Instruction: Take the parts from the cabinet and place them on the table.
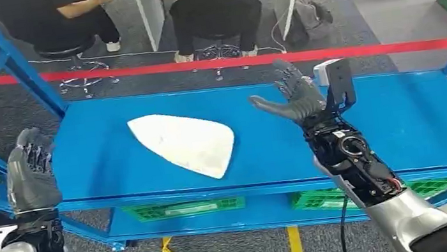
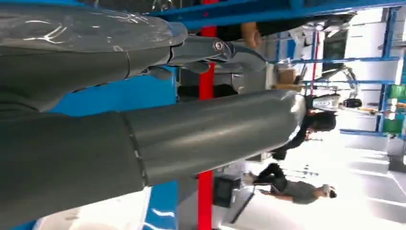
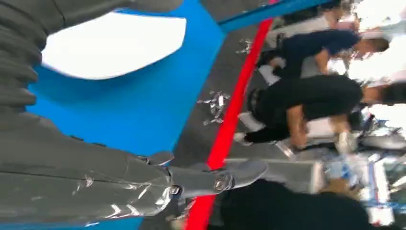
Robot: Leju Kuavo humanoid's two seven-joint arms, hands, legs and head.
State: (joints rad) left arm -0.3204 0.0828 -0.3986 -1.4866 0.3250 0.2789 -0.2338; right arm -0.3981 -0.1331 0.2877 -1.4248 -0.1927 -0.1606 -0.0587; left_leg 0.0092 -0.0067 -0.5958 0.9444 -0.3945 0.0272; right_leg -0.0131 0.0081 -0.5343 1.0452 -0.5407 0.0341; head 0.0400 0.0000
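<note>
- Head view: a white part (image 1: 186,143) lies flat on the blue shelf (image 1: 413,122). The right hand (image 1: 295,98) hovers beside it, fingers spread, holding nothing. The left hand (image 1: 30,172) is raised off the shelf's left end, empty.
- Left wrist view: the left hand's fingers (image 2: 210,129) are straight, gripping nothing.
- Right wrist view: the part (image 3: 112,45) lies apart from the spread fingers (image 3: 215,179).

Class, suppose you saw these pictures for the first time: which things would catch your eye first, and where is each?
A white, flat, teardrop-shaped part lies alone on the bright blue metal shelf. The right hand is open above the shelf beside it; the left hand is raised at the shelf's left end. A red floor stripe runs behind.
</note>
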